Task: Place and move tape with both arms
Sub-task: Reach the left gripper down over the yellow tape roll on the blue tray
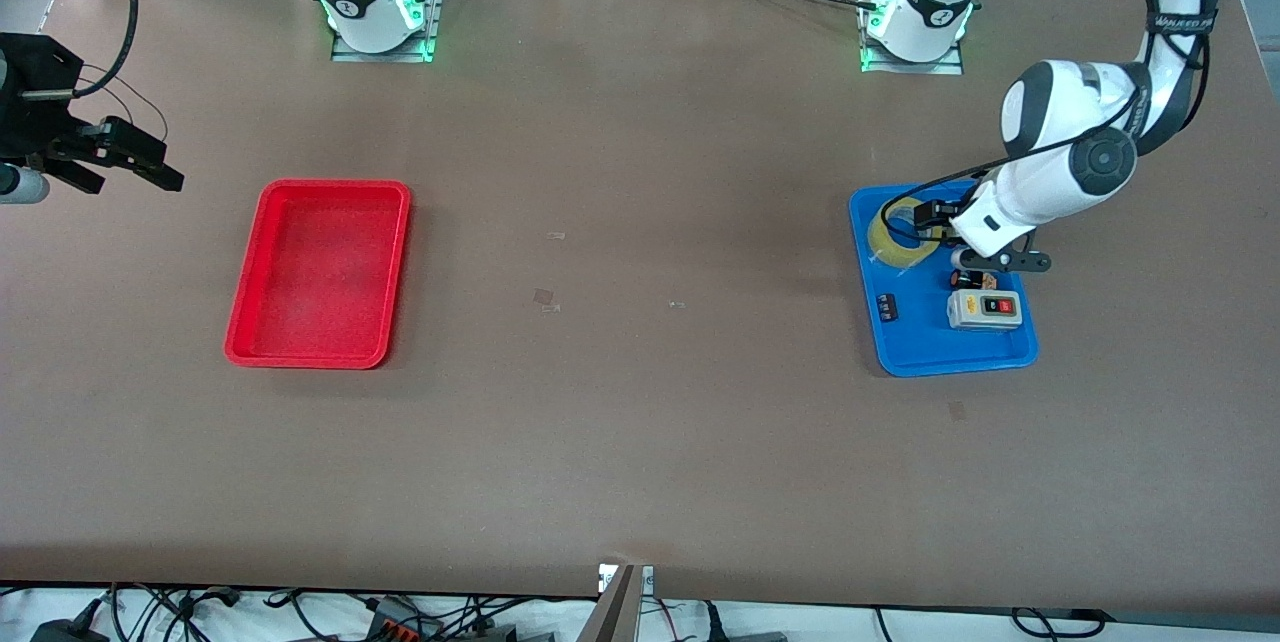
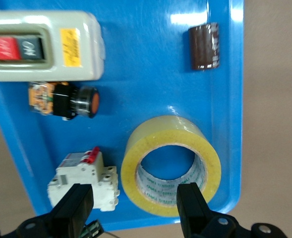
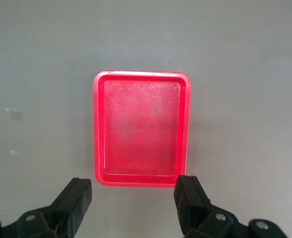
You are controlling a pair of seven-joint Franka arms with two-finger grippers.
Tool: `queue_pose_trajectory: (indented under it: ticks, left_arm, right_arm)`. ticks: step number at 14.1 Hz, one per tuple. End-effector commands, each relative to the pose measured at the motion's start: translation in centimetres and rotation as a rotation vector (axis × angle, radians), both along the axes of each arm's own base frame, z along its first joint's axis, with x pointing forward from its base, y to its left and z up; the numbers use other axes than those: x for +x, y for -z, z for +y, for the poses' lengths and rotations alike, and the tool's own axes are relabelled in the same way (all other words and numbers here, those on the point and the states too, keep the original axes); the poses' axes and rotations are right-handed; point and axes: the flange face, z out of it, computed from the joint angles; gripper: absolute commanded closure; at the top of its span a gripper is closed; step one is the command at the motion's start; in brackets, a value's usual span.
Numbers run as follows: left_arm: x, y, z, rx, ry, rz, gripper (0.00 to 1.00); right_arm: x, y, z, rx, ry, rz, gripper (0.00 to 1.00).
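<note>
While both arms are reaching out over the brown surface (image 1: 640,442), the scene is reading like this:

Left tool (image 2: 136,210): hovering over the blue tray (image 1: 915,352) at the left arm's end of the surface, its fingers (image 2: 191,203) standing wide apart and gripping nothing; one finger is showing over the tape's rim, the other over the white breaker.

Tape (image 2: 171,164): lying flat in the blue tray, in the corner farthest from the front camera and toward the surface's middle, its hole facing up, its rim sitting close to the tray's walls.

White breaker (image 2: 84,179): sitting in the same tray just beside the tape, red levers on top.

Orange-faced push button (image 2: 66,100): lying on its side between the breaker and the switch box.

Switch box (image 1: 985,309): resting in the tray's corner nearest the front camera, red and black buttons up.

Dark cylinder (image 2: 204,46): lying near the tray's edge, apart from the tape.

Right tool (image 3: 133,203): hanging in the air at the right arm's end of the surface, fingers spread wide and carrying nothing, waiting.

Red tray (image 1: 320,272): sitting near the right arm's end of the surface, well apart from the blue tray.
</note>
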Motion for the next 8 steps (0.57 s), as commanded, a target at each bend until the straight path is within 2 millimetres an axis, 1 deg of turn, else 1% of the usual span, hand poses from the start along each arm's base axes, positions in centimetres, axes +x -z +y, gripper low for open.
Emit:
queue_pose_trajectory:
  ticks: [1, 3, 4, 5, 6, 7, 8]
  left_arm:
    - [0.1, 2.6, -0.4, -0.011, 0.003, 0.018, 0.00]
    - [-0.1, 3.5, -0.5, -0.011, 0.009, 0.034, 0.00]
    - [-0.1, 3.8, -0.6, -0.010, 0.009, 0.037, 0.07]
    - [-0.2, 4.0, -0.6, -0.011, 0.009, 0.041, 0.19]
    - [-0.2, 4.1, -0.6, -0.011, 0.009, 0.044, 0.46]
    - [-0.3, 4.4, -0.6, -0.011, 0.009, 0.050, 0.67]
    - [-0.3, 4.4, -0.6, -0.011, 0.009, 0.052, 0.83]
  right_arm:
    - [-0.7, -0.9, 0.2, -0.005, -0.010, -0.001, 0.00]
    - [-0.7, -0.9, 0.2, -0.005, -0.010, -0.001, 0.00]
    - [-0.7, -0.9, 0.2, -0.005, -0.010, -0.001, 0.00]
    - [-0.7, -0.9, 0.2, -0.005, -0.009, -0.001, 0.00]
    - [-0.7, -0.9, 0.2, -0.005, -0.009, -0.001, 0.00]
    - [-0.7, -0.9, 0.2, -0.005, -0.007, -0.001, 0.00]
    - [-0.7, -0.9, 0.2, -0.005, -0.007, -0.001, 0.00]
